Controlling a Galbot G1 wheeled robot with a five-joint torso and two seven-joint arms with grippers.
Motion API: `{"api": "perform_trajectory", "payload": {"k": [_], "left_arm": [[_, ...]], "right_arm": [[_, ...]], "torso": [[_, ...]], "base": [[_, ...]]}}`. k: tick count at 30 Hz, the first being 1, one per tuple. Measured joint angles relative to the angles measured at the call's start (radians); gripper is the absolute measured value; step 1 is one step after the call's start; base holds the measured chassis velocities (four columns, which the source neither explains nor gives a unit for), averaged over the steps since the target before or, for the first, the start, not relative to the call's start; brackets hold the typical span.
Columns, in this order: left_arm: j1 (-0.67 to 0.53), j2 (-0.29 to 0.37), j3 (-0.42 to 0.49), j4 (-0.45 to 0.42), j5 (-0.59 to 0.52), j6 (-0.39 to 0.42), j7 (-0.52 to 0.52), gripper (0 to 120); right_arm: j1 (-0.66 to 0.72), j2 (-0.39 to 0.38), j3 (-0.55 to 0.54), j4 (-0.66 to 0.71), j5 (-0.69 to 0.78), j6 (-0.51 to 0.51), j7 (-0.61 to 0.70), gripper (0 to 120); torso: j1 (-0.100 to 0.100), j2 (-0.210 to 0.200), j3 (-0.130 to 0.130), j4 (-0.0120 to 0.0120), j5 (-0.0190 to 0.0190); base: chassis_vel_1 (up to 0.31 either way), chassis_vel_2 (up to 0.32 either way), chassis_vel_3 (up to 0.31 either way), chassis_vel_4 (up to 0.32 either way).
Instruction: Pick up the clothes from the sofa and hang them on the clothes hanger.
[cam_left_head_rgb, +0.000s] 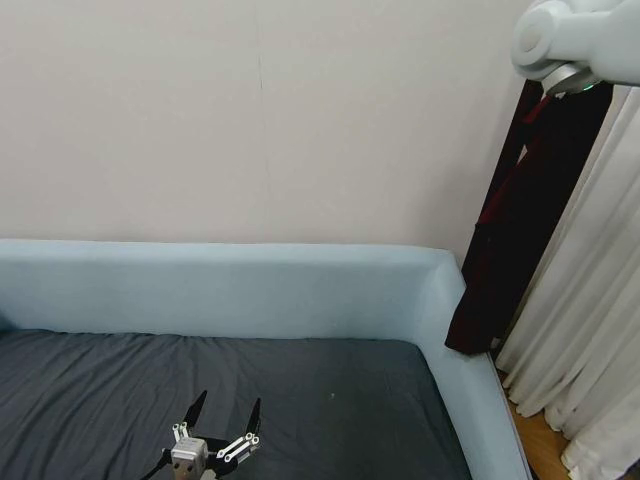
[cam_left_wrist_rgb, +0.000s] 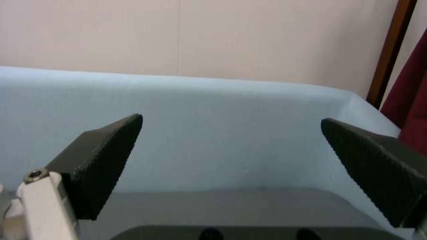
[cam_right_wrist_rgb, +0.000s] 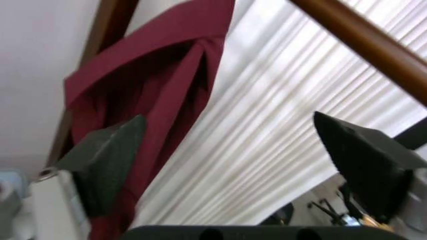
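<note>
Ahead of me stands a plain off-white wall (cam_left_head_rgb: 250, 120), bare except for one faint vertical seam (cam_left_head_rgb: 260, 100) running down it. To my right a pleated white curtain (cam_left_head_rgb: 590, 300) hangs in long folds, its hem reaching a narrow strip of light wooden floor (cam_left_head_rgb: 538, 440). Past the curtain's lower edge, my right wrist view catches a dark stand-like shape (cam_right_wrist_rgb: 327, 210), too small to identify.

sofa (cam_left_head_rgb: 250, 290): pale blue | seat (cam_left_head_rgb: 320, 400): dark grey | garment (cam_left_head_rgb: 520, 230): dark red | curtain (cam_left_head_rgb: 590, 330): white
</note>
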Motion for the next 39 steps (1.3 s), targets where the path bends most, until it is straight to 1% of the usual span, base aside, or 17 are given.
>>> {"api": "perform_trajectory", "payload": {"k": [3, 8, 9, 11, 13, 14, 17, 18, 22, 23, 24, 27, 28, 33, 34, 38, 39], "left_arm": [[0.0, 0.0, 0.0, 0.0, 0.0, 0.0, 0.0, 100], [0.0, 0.0, 0.0, 0.0, 0.0, 0.0, 0.0, 100], [0.0, 0.0, 0.0, 0.0, 0.0, 0.0, 0.0, 100], [0.0, 0.0, 0.0, 0.0, 0.0, 0.0, 0.0, 100], [0.0, 0.0, 0.0, 0.0, 0.0, 0.0, 0.0, 100], [0.0, 0.0, 0.0, 0.0, 0.0, 0.0, 0.0, 100], [0.0, 0.0, 0.0, 0.0, 0.0, 0.0, 0.0, 100], [0.0, 0.0, 0.0, 0.0, 0.0, 0.0, 0.0, 100], [0.0, 0.0, 0.0, 0.0, 0.0, 0.0, 0.0, 100], [0.0, 0.0, 0.0, 0.0, 0.0, 0.0, 0.0, 100], [0.0, 0.0, 0.0, 0.0, 0.0, 0.0, 0.0, 100], [0.0, 0.0, 0.0, 0.0, 0.0, 0.0, 0.0, 100], [0.0, 0.0, 0.0, 0.0, 0.0, 0.0, 0.0, 100], [0.0, 0.0, 0.0, 0.0, 0.0, 0.0, 0.0, 100], [0.0, 0.0, 0.0, 0.0, 0.0, 0.0, 0.0, 100], [0.0, 0.0, 0.0, 0.0, 0.0, 0.0, 0.0, 100], [0.0, 0.0, 0.0, 0.0, 0.0, 0.0, 0.0, 100]], "right_arm": [[0.04, 0.037, 0.022, 0.055, -0.016, 0.03, -0.031, 100], [0.153, 0.175, 0.016, 0.24, -0.123, 0.153, -0.172, 100], [0.153, 0.175, 0.016, 0.24, -0.123, 0.153, -0.172, 100], [0.209, 0.291, -0.008, 0.376, -0.174, 0.216, -0.224, 100], [0.237, 0.359, -0.021, 0.46, -0.198, 0.242, -0.241, 100], [0.237, 0.359, -0.021, 0.46, -0.198, 0.242, -0.241, 100], [0.278, 0.468, -0.063, 0.573, -0.254, 0.281, -0.305, 100], [0.278, 0.468, -0.063, 0.573, -0.254, 0.281, -0.305, 100], [0.286, 0.697, -0.113, 0.707, -0.355, 0.336, -0.406, 100], [0.285, 0.744, -0.12, 0.728, -0.37, 0.338, -0.414, 100], [0.285, 0.744, -0.12, 0.728, -0.37, 0.338, -0.414, 100], [0.271, 0.889, -0.14, 0.771, -0.453, 0.326, -0.444, 100], [0.271, 0.889, -0.14, 0.771, -0.453, 0.326, -0.444, 100], [0.215, 1.113, -0.161, 0.812, -0.614, 0.308, -0.537, 100], [0.215, 1.113, -0.161, 0.812, -0.614, 0.308, -0.537, 100], [0.151, 1.268, -0.177, 0.871, -0.719, 0.338, -0.618, 100], [0.151, 1.268, -0.177, 0.871, -0.719, 0.338, -0.618, 100]], "torso": [[0.0, 0.0, 0.0, 0.0003, -0.0004], [0.0, 0.0, 0.0, 0.0002, -0.0006], [0.0, 0.0, 0.0, 0.0002, -0.0006], [0.0, 0.0, 0.0, -0.0004, 0.0007], [0.0, 0.0, 0.0, -0.0001, 0.0005], [0.0, 0.0, 0.0, -0.0001, 0.0005], [0.0, 0.0, 0.0, 0.0004, -0.0002], [0.0, 0.0, 0.0, 0.0004, -0.0002], [0.0, 0.0, 0.0, 0.0003, 0.0005], [0.0, 0.0, 0.0, 0.0, 0.0009], [0.0, 0.0, 0.0, 0.0, 0.0009], [0.0, 0.0, 0.0, 0.0001, -0.0004], [0.0, 0.0, 0.0, 0.0001, -0.0004], [0.0, 0.0, 0.0, 0.0003, -0.0002], [0.0, 0.0, 0.0, 0.0003, -0.0002], [0.0, 0.0, 0.0, 0.0002, -0.0003], [0.0, 0.0, 0.0, 0.0002, -0.0003]], "base": [[0.0, 0.0, 0.0, 0.0], [0.0, 0.0, 0.0, 0.0], [0.0, 0.0, 0.0, 0.0], [0.0, 0.0, 0.0, 0.0], [0.0, 0.0, 0.0, 0.0], [0.0, 0.0, 0.0, 0.0], [0.0, 0.0, 0.0, 0.0], [0.0, 0.0, 0.0, 0.0], [0.0, 0.0, 0.0, 0.0], [0.0, 0.0, 0.0, 0.0], [0.0, 0.0, 0.0, 0.0], [0.0, 0.0, 0.0, 0.0], [0.0, 0.0, 0.0, 0.0], [0.0, 0.0, 0.0, 0.0], [0.0, 0.0, 0.0, 0.0], [0.0, 0.0, 0.0, 0.0], [0.0, 0.0, 0.0, 0.0]]}}
